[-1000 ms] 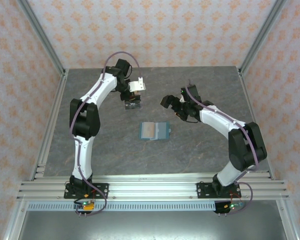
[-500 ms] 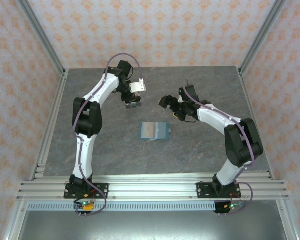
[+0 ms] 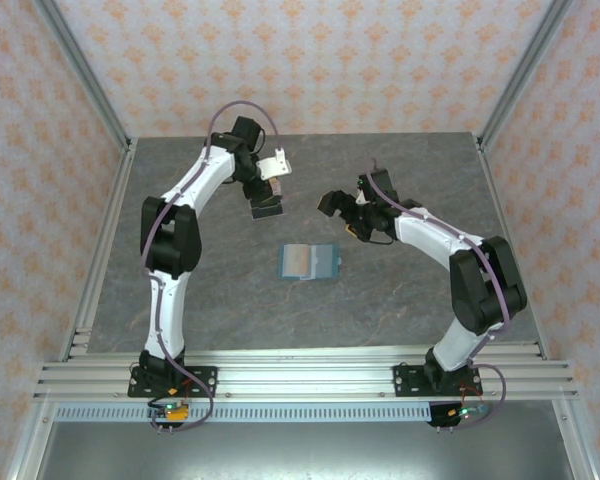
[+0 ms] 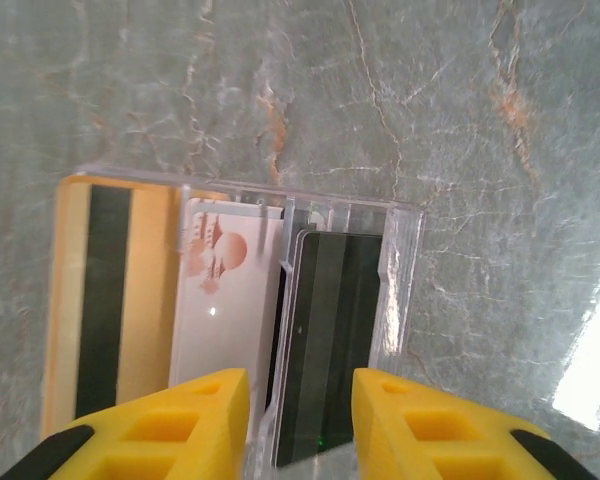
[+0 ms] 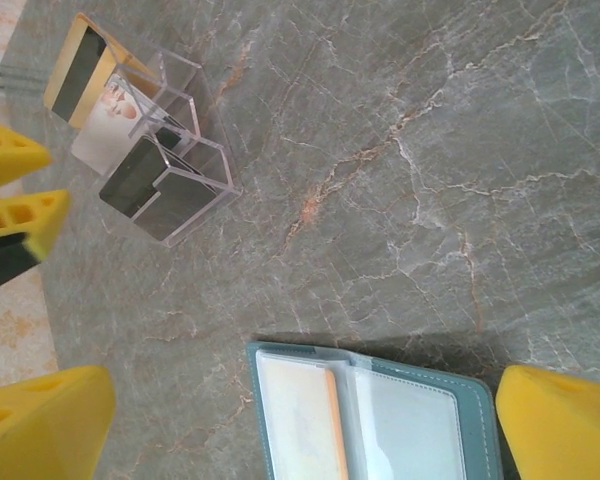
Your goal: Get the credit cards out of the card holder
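Three cards [image 4: 225, 320] in the rack [image 4: 400, 262], one left in the wallet [image 5: 472, 405]; my left gripper [image 4: 300, 410] partly open and right gripper [image 5: 305, 385] wide apart, empty.

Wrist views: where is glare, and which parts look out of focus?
Left wrist view: white glare on the table at lower right; the yellow fingers of the left gripper look soft, the cards sharp. Right wrist view: no strong glare; the fingers of the right gripper blur at the bottom corners, the wallet is sharp.
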`<control>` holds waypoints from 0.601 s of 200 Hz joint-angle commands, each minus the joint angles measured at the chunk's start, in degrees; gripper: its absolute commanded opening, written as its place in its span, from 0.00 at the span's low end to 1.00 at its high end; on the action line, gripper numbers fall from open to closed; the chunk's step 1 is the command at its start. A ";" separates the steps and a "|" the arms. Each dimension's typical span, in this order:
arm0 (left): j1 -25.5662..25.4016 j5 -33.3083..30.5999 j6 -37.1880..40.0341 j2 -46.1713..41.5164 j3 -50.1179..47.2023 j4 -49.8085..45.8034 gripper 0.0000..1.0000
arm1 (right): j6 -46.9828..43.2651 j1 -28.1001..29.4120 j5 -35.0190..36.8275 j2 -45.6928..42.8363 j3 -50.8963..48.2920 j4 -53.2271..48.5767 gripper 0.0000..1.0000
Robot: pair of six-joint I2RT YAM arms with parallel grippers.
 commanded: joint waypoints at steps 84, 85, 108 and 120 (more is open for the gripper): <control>0.51 -10.14 -52.80 -28.59 -28.76 13.75 0.41 | -2.23 17.38 16.67 -3.95 3.07 -13.88 0.74; 0.51 -10.09 -53.07 -28.75 -29.16 13.94 0.41 | -2.22 17.48 16.74 -3.75 3.07 -13.88 0.73; 0.35 -11.60 -60.20 -33.11 -37.40 17.53 0.42 | -1.51 18.95 16.90 -0.06 3.91 -14.57 0.70; 0.18 -13.69 -63.95 -34.87 -40.25 18.15 0.43 | -1.83 19.41 17.05 1.65 4.50 -14.66 0.68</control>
